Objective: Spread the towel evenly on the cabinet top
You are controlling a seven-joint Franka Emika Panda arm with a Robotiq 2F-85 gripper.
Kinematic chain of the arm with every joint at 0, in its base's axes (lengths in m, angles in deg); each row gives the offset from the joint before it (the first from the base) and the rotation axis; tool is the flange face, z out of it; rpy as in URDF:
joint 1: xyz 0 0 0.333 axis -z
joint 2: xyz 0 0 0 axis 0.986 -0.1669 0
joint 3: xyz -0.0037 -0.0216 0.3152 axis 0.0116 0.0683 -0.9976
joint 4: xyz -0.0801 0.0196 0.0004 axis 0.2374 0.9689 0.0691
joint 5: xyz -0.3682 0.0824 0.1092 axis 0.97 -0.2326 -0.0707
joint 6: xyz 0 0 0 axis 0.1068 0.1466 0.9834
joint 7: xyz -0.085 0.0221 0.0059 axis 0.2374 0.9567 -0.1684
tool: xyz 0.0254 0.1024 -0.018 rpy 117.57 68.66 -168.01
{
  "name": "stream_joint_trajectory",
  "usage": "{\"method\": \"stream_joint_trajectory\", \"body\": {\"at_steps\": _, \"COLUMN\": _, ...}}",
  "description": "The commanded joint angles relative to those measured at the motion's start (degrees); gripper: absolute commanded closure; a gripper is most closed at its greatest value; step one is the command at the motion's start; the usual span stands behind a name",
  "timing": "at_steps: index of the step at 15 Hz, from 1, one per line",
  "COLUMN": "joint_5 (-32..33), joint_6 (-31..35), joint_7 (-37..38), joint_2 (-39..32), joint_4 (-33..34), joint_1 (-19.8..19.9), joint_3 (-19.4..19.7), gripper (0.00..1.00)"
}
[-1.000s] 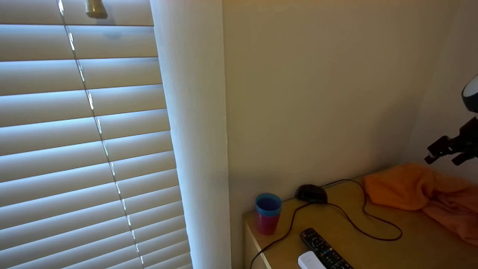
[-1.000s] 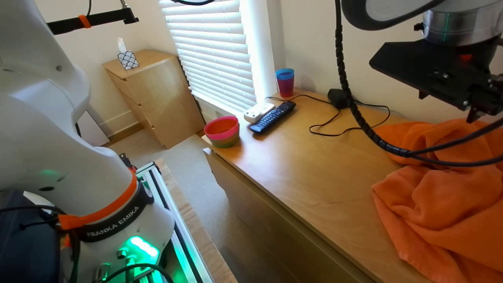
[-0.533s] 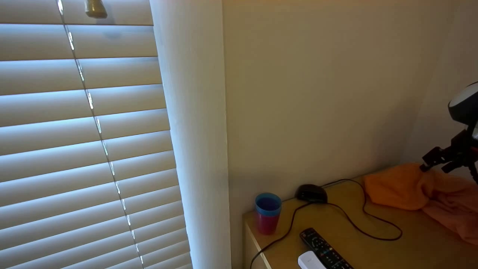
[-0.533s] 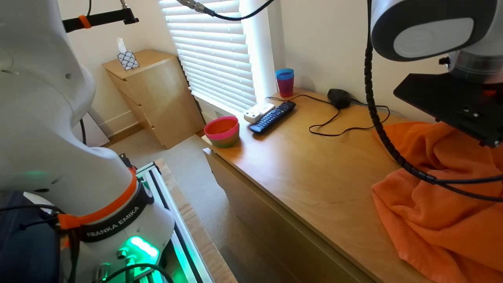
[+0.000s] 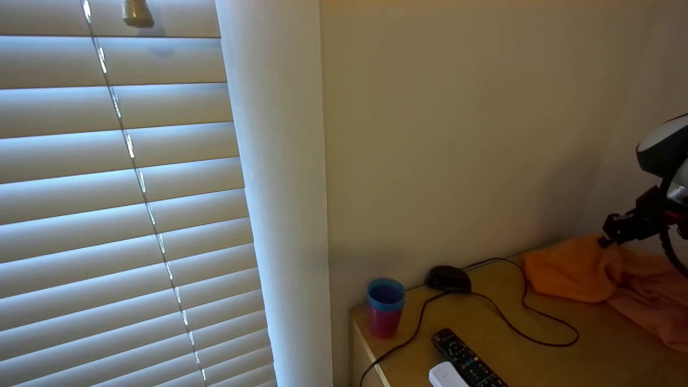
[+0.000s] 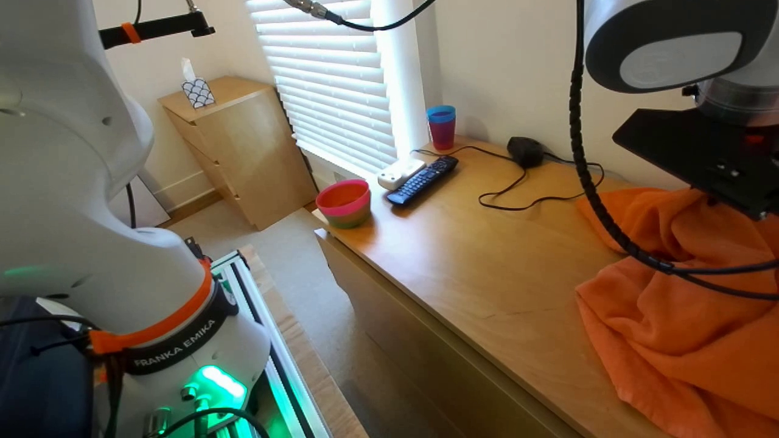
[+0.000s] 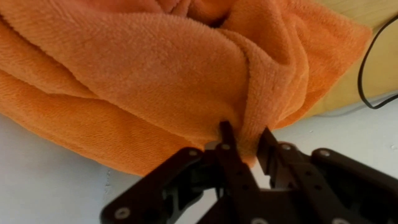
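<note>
Arm [image 6: 675, 58] lowered | end effector [image 7: 245, 128] angled downward | jaws pinching towel [image 7: 155, 68] fold

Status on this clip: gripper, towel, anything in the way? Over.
Gripper closed on a fold of the towel. Towel bunched on the cabinet top, not yet spread. Possibly in the way: black cable beside it; remote farther off.

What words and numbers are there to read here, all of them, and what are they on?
"FRANKA EMIKA": on the black band around the white robot arm.
Remote control: any button labels are too small to read.
I can't read any other words or numbers.
</note>
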Motion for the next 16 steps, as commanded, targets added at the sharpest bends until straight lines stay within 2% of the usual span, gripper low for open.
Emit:
{"method": "stream_joint_trajectory", "body": {"at_steps": 1, "joint_5": 4.1, "joint_6": -7.5, "joint_7": 6.2, "joint_2": 3.6, "joint_4": -3.0, "joint_1": -0.8, "joint_3": 2.0, "gripper": 1.00}}
{"method": "stream_joint_trajectory", "body": {"at_steps": 4, "joint_5": 6.6, "joint_6": -16.0, "joint_7": 10.1, "joint_2": 7.7, "joint_4": -5.0, "joint_1": -1.0, "joint_3": 2.7, "gripper": 0.98}}
{"method": "stream_joint_trajectory", "body": {"at_steps": 6, "joint_5": 7.2, "joint_6": -20.6, "joint_7": 9.1, "joint_2": 15.0, "joint_4": -9.0, "joint_1": -1.7, "joint_3": 2.7, "gripper": 0.98}}
{"method": "stream_joint_trajectory", "body": {"at_steps": 8, "joint_5": 8.2, "joint_6": -22.4, "joint_7": 7.2, "joint_2": 19.9, "joint_4": -11.2, "joint_1": -3.2, "joint_3": 3.5, "gripper": 0.98}}
{"method": "stream_joint_trajectory", "body": {"at_steps": 16, "joint_5": 12.8, "joint_6": -11.9, "joint_7": 11.9, "joint_2": 43.8, "joint_4": -19.0, "joint_1": -11.9, "joint_3": 8.2, "gripper": 0.98}}
